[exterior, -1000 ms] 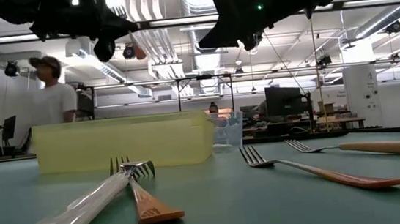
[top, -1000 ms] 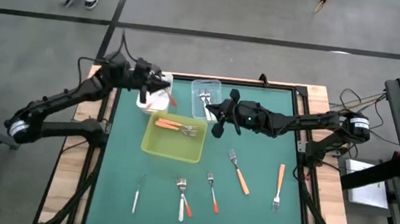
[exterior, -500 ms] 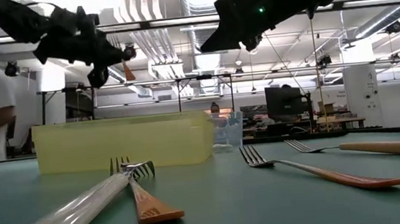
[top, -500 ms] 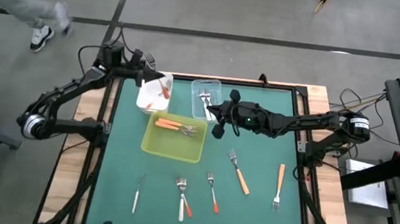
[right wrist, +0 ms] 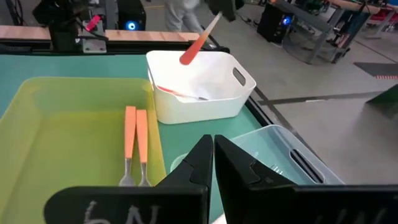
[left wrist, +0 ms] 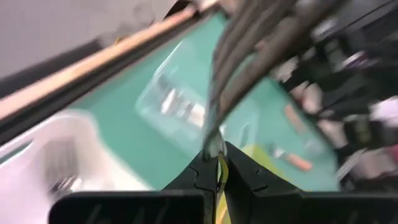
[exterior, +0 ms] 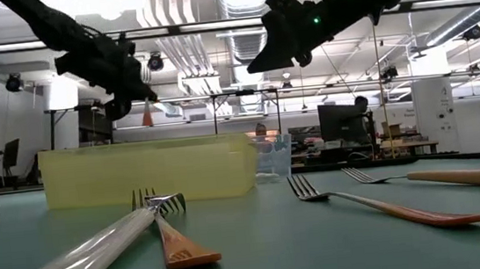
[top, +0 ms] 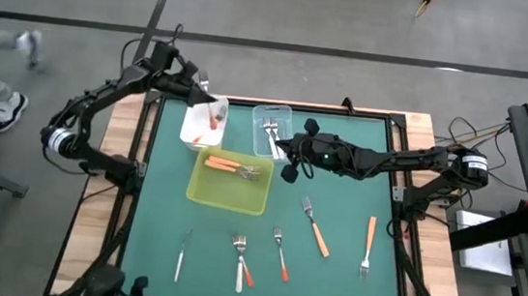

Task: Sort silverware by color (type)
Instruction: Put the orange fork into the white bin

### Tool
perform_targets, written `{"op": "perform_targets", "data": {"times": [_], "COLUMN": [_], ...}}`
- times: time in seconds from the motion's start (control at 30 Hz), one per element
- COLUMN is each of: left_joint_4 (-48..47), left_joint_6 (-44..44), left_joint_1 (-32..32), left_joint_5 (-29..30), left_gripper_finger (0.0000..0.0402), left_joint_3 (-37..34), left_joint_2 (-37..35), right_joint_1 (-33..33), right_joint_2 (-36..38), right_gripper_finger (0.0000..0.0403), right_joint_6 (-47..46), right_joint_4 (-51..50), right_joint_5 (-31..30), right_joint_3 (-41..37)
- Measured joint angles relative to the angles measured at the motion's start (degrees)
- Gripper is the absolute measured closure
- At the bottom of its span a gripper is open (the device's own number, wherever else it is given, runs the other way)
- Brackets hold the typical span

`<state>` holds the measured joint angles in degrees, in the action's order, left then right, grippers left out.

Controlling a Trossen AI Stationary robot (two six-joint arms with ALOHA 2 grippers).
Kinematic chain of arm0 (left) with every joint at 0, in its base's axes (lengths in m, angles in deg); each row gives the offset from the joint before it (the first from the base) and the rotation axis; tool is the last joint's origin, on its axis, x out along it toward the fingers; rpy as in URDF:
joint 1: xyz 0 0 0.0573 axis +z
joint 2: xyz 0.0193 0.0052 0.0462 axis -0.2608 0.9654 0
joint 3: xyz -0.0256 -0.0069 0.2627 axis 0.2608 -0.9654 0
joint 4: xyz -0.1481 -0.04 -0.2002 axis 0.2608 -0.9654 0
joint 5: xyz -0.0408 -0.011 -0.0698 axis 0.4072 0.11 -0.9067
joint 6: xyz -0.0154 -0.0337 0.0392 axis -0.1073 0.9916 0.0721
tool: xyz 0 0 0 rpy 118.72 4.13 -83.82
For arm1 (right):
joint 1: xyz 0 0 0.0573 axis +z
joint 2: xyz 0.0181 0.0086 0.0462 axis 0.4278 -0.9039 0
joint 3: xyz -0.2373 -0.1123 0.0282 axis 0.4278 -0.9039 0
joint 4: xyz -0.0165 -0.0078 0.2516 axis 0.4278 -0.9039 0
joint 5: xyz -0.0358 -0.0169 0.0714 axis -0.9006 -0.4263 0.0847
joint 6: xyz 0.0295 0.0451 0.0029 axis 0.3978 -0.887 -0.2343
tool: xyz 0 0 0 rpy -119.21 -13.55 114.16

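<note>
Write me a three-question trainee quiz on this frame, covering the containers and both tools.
1. True or false: the forks in the tray have white handles.
2. The right tool hovers near the clear tub. Is it open or shut?
3. The left tool holds an orange fork above which container? A: white tub. B: clear tub. C: tray.

Key: 1 false, the handles are orange. 2 shut, with nothing in it. 3 A.
</note>
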<state>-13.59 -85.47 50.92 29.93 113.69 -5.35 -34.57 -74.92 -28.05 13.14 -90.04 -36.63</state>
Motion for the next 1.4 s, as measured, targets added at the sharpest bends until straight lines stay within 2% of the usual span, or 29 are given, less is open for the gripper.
{"op": "perform_targets", "data": {"times": [0.2, 0.33, 0.67, 0.87, 1.2, 1.4], "left_joint_4": [-12.7, -17.3, -19.3, -19.9, -20.3, -21.1], "left_joint_6": [-6.8, -9.7, -13.0, -13.4, -13.6, -13.9], "left_joint_1": [0.1, 0.4, 1.4, 1.4, 1.4, 1.1], "left_joint_5": [8.4, 7.6, 7.3, 7.6, 7.8, 13.3], "left_gripper_finger": [0.0401, 0.0402, 0.0402, 0.0401, 0.0402, 0.0402], "left_joint_3": [8.1, 11.4, 14.8, 14.5, 13.2, 12.9], "left_joint_2": [5.5, 8.4, 12.9, 15.3, 15.4, 15.4], "right_joint_1": [-0.1, -0.1, -0.6, -0.6, -0.6, -0.6], "right_joint_2": [0.0, 0.0, 0.0, 0.0, 0.0, 0.0], "right_gripper_finger": [0.0394, 0.0394, 0.0394, 0.0394, 0.0394, 0.0394], "right_joint_6": [0.7, 1.2, 2.5, 2.5, 2.6, 2.6], "right_joint_4": [-0.9, -1.5, -1.8, -2.2, -2.2, -2.4], "right_joint_5": [0.0, 0.0, 0.1, 0.1, 0.1, 0.1], "right_joint_3": [0.0, 0.0, -0.1, -0.3, -0.3, -0.3]}}
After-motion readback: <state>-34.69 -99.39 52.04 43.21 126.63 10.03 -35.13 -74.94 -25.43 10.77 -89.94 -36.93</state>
